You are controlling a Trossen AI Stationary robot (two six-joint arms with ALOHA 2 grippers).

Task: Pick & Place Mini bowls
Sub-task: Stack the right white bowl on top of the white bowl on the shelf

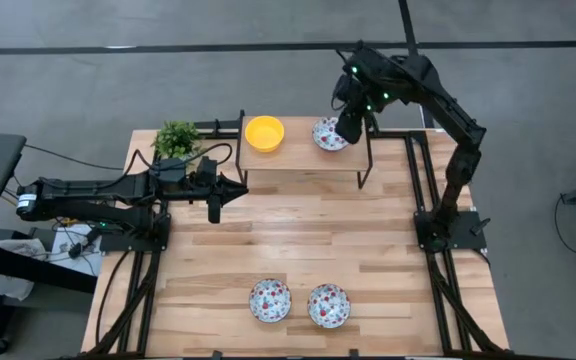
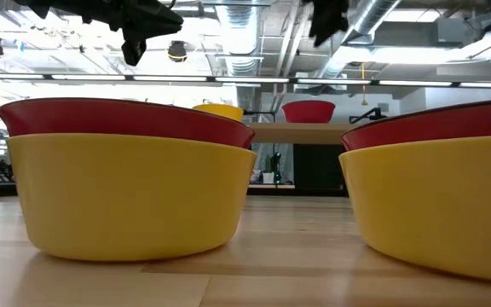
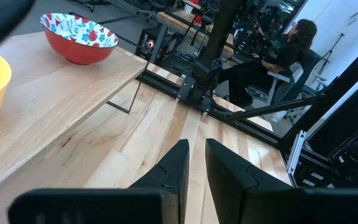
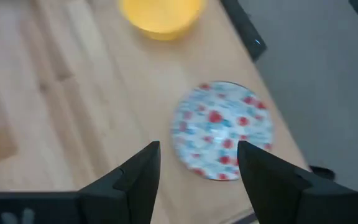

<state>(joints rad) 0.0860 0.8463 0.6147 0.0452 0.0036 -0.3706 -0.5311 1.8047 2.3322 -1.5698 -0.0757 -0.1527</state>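
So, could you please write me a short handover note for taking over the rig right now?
Right gripper: open, empty, above the floral bowl on the raised shelf.
Left gripper: holds nothing, fingers nearly together, over the bare table in front of the shelf.
Yellow bowl sits on the shelf beside the floral one.
Two more floral bowls sit side by side at the table's near edge; the low view shows each nested in a yellow bowl.
Done: cannot tell which bowls were already moved.
Left: cannot tell the right arm's next pick.
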